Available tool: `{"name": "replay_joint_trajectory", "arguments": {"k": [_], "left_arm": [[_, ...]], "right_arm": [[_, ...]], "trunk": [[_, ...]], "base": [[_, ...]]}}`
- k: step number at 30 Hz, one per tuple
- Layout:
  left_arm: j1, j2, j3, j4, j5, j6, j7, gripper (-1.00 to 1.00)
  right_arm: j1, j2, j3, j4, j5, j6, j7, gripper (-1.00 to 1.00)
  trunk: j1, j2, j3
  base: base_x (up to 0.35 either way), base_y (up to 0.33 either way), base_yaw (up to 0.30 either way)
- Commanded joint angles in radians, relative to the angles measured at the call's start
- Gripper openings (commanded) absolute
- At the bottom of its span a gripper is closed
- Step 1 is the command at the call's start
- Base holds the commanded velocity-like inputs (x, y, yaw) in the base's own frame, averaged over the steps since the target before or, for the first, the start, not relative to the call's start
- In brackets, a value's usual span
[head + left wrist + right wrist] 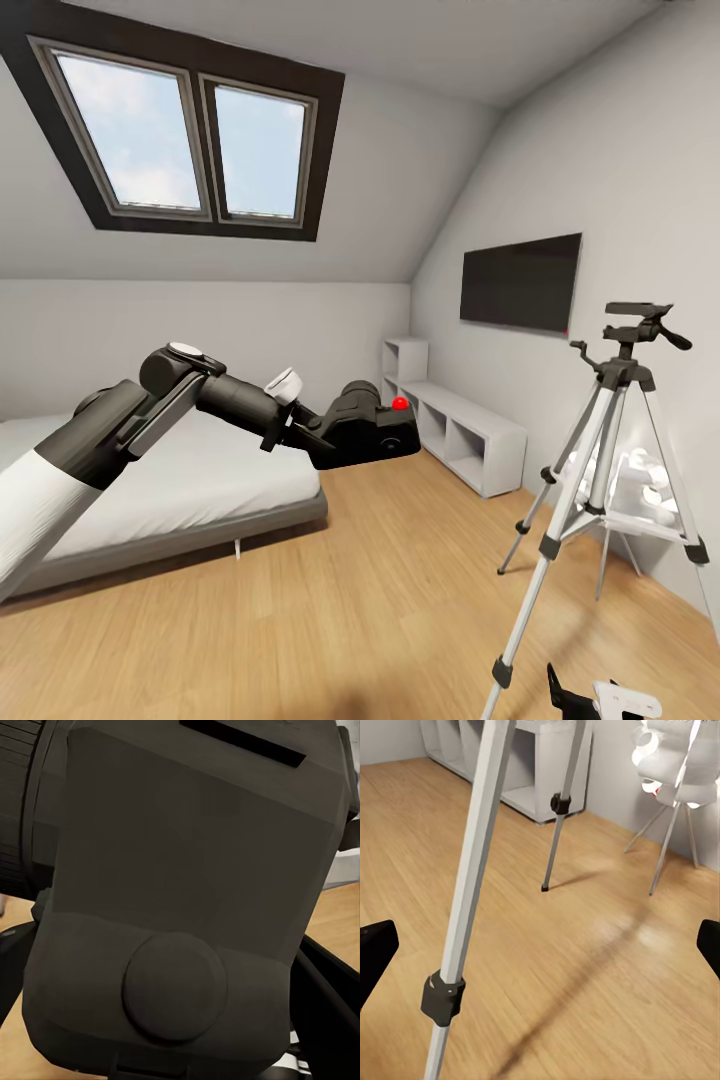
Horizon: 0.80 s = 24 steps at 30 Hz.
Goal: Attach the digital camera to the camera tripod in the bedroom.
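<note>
Risk: open right gripper could knock camera tripod (610, 440) over; left gripper clutching digital camera.

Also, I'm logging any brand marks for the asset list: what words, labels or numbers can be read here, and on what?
None: the digital camera, camera tripod, wall TV and shelves show no readable words, labels, brands or numbers.
</note>
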Motion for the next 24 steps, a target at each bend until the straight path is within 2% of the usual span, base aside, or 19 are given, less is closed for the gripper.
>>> {"name": "replay_joint_trajectory", "arguments": {"k": [1,24], "left_arm": [[-0.002,0.001,-0.002,0.000,0.006,0.008,0.001,-1.00],[-0.002,0.001,-0.002,0.001,0.006,0.011,0.002,-1.00]], "right_arm": [[-0.002,0.000,0.001,0.004,-0.010,-0.006,0.007,1.00],[-0.002,0.000,0.001,0.004,-0.010,-0.006,0.007,1.00]], "trunk": [[-0.004,0.007,0.002],[-0.092,0.168,0.074]], "base": [[0.000,0.000,0.000],[0.000,0.000,0.000]]}}
